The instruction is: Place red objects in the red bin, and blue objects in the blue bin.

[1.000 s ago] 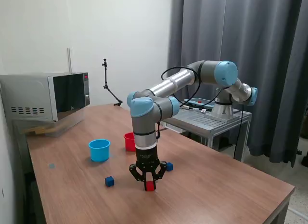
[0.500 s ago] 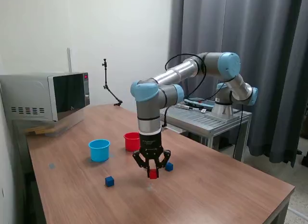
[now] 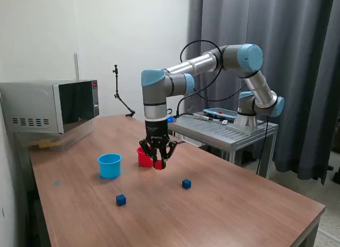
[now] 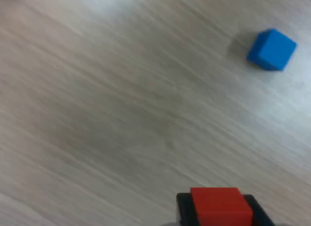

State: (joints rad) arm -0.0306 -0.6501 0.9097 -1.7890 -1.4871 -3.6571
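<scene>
Up and away we go: since half a second ago our gripper (image 3: 158,164) has lifted off the table (image 3: 223,204) and swung toward the far side of the table, and now hangs just beside the red cup (image 3: 142,157). We have the red cube (image 4: 221,207) pinched tight between our fingers, clear of the wood. We see the light blue cup (image 3: 109,165) standing further to the exterior view's left. Two dark blue cubes lie on the table, well apart: one (image 3: 186,184) near the middle, the other (image 3: 121,199) nearer the front. A microwave (image 3: 50,105) sits at the far left.
</scene>
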